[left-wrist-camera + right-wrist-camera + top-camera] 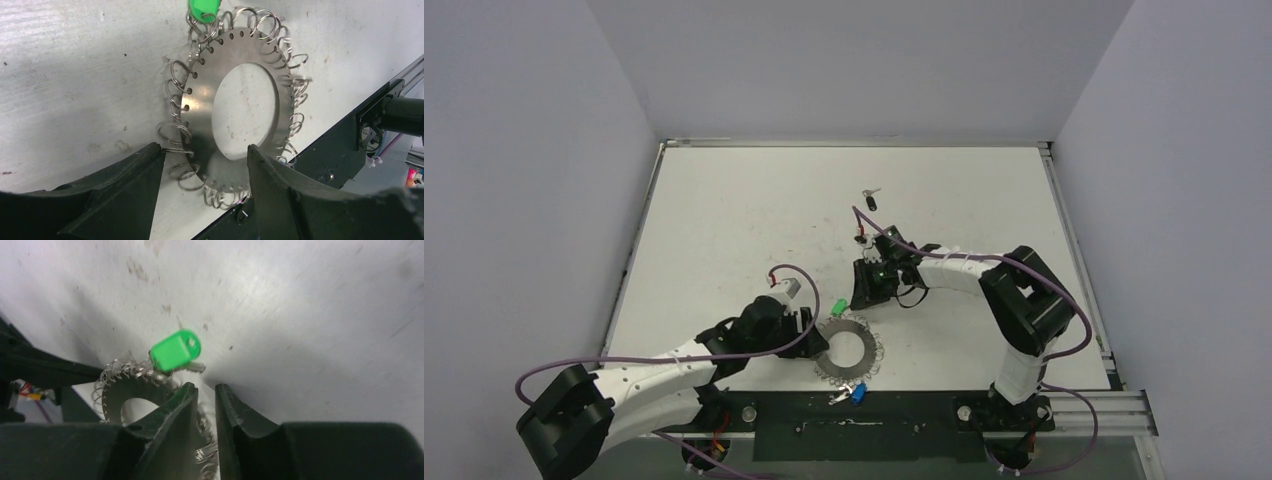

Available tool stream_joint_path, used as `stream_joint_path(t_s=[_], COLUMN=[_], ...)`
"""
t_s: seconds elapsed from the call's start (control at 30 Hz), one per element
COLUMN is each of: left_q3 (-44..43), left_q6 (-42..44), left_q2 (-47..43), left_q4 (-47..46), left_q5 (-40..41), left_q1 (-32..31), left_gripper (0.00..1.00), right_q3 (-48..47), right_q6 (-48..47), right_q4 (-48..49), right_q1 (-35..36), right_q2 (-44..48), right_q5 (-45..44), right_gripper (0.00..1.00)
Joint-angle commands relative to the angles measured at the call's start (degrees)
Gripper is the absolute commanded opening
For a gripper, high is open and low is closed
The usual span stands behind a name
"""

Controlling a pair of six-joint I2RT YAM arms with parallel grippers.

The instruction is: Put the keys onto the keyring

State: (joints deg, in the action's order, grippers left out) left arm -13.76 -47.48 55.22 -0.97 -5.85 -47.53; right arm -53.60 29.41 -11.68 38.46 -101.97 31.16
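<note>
The keyring [849,371] lies flat near the table's front edge, a silvery disc with a hollow centre and wire loops round its rim. One black-headed key [870,199] lies far back on the table. My left gripper [205,147] is open at the ring's left side [819,338], its fingers astride the near rim of the keyring [200,115], and one fingertip [159,148] touches a loop. My right gripper [206,386] hovers just behind the ring [869,290]. Its jaws stand almost together with a thin gap and nothing seen between them.
A green-headed key [175,350] sits at the loops on the ring's far rim [836,307]. A blue-headed key [858,393] lies on the black strip at the table's front edge, beside a small silvery piece [837,397]. White walls enclose the table.
</note>
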Motion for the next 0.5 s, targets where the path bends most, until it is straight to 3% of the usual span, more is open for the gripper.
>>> stream_joint_path(t_s=[0.0, 0.1, 0.17, 0.33, 0.47], left_q3=[-2.0, -2.6, -2.9, -3.2, -3.2], left_q6=[1.9, 2.5, 2.8, 1.6, -1.6], left_q2=[-3.1, -6.1, -8.5, -13.1, -11.4], left_q4=[4.9, 8.8, 10.8, 13.3, 13.5], left_q5=[2.1, 4.5, 6.1, 7.1, 3.1], left_q1=[0.2, 0.3, 0.3, 0.7, 1.1], left_gripper=[0.63, 0.69, 0.73, 0.73, 0.69], right_q3=[-4.7, -2.6, -0.9, 5.3, 13.3], right_q6=[-5.6, -5.8, -5.6, -2.4, 3.3], right_q4=[1.6, 0.7, -0.2, -0.2, 3.6], right_q1=[-1.7, -1.7, -1.7, -1.7, -1.6], right_q2=[0.4, 4.3, 7.2, 14.4, 19.2], right_q5=[-11.1, -12.9, -13.2, -9.6, -5.7], right_gripper=[0.35, 0.66, 0.72, 0.69, 0.63])
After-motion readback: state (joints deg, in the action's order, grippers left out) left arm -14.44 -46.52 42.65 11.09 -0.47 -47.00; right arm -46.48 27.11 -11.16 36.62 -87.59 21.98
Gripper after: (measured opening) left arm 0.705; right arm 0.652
